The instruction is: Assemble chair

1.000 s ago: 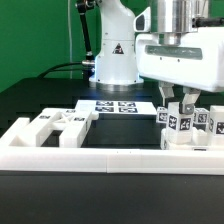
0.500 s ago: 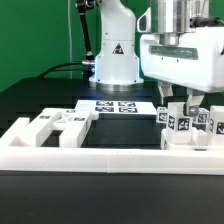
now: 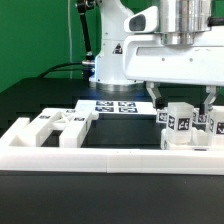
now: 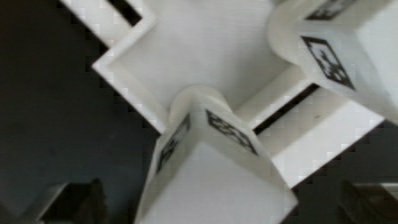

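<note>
White plastic chair pieces stand just below our pincer, whose fingers we see spread wide, gripping nothing; other chair parts lie well off toward the exterior view's left of it.

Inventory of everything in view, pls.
upright chair parts: several, exact count unclear, white with black tags; the exterior view's right, behind the wall
flat chair parts: a few notched pieces, white; the exterior view's left
marker board: 1, white with black tags; centre, flat on the table
barrier wall: 1, white; long and low, across the front
table: 1, black
backdrop: green; behind
robot arm: 1, white; base at back centre
claw: 1, white; open, empty, over the upright parts
</note>
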You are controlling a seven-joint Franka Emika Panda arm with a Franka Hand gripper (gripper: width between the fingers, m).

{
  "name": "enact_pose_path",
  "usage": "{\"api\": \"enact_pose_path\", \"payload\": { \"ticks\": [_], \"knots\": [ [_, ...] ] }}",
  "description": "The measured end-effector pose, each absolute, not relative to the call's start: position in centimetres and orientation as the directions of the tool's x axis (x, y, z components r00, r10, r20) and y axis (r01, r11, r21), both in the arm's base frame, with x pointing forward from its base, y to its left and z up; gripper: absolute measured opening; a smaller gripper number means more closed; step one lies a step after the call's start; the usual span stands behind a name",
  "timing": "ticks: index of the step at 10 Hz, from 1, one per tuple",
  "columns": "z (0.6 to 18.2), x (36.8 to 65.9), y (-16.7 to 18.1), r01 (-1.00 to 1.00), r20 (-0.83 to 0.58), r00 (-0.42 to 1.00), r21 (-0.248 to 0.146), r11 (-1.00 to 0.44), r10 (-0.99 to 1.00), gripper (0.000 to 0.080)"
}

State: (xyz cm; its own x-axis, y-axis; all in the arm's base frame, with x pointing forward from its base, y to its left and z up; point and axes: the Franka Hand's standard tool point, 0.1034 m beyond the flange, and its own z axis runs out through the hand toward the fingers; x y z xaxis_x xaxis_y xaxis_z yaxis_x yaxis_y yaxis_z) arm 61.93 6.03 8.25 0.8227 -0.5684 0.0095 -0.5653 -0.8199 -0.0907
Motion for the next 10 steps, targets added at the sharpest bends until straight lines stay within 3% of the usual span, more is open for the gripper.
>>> {"api": "enact_pose_path", "payload": {
  "ticks": [4,9,10],
  "knots": [
    [8.11,61.81,5.98,-0.256,0.039,0.965,-0.079,-0.963,-0.26,0.0649],
    [7.81,61.75,5.72,0.073,0.057,0.996,-0.047,-0.996,0.071,0.0649],
    [7.74,61.72,5.64,0.147,0.058,0.988,-0.035,-0.988,0.145,0.056]
  ]
}}
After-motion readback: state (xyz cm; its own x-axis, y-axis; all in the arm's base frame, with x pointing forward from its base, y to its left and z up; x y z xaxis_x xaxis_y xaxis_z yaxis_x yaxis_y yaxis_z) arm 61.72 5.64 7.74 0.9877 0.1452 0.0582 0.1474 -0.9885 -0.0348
